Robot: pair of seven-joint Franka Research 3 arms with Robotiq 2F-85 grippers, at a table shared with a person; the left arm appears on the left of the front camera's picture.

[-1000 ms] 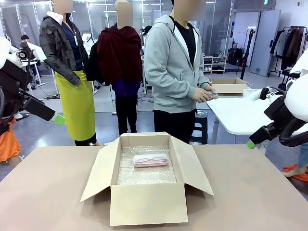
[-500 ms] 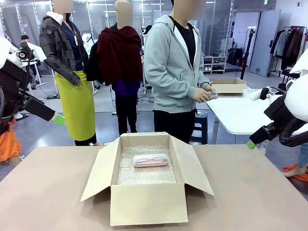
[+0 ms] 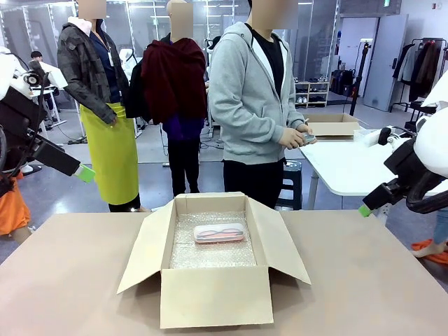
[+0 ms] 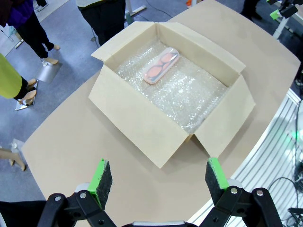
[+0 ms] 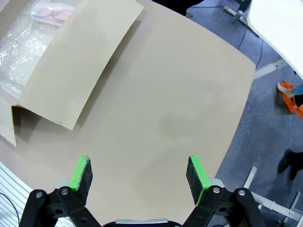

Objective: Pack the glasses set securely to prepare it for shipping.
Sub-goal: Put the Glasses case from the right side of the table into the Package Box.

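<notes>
An open cardboard box [image 3: 215, 297] stands in the middle of the table, lined with bubble wrap [image 3: 210, 252]. A pale pink glasses case [image 3: 219, 233] lies flat on the wrap near the box's far wall; it also lies in the box [image 4: 142, 118] as the pink case [image 4: 161, 66] in the left wrist view, and its end [image 5: 49, 13] peeks in at the top left of the right wrist view. My left gripper [image 4: 156, 176] hangs open, high above the table's left side. My right gripper [image 5: 139, 172] is open above bare table to the right of the box. Neither holds anything.
A person in a grey hoodie [image 3: 255, 105] stands behind the far edge, holding a small object in both hands. Two mannequins stand behind to the left. A white table [image 3: 350, 164] with another cardboard box [image 3: 332, 124] stands at the back right.
</notes>
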